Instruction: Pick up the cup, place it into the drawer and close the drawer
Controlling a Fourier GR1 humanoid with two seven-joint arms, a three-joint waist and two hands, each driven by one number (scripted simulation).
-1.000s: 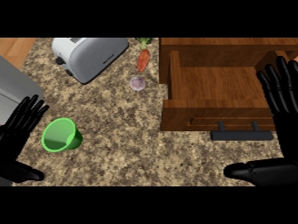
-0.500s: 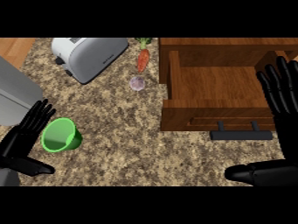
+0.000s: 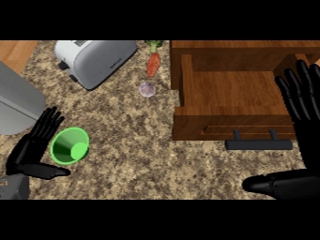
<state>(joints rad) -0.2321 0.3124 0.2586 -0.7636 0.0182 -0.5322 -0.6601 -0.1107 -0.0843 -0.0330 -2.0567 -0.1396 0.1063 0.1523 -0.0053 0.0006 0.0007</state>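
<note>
Clearly the pick-up is the step in hand. The green cup [image 3: 70, 146] sits on the counter [image 3: 141, 154] at about 8 o'clock, mouth up, its long axis near vertical. At its 9 o'clock the left hand [image 3: 32, 149] is open, fingers straight, nothing held. It must curl round the cup next. The open drawer [image 3: 228, 91] lies toward 2 o'clock. The right hand [image 3: 313, 117] rests open at 3 o'clock.
</note>
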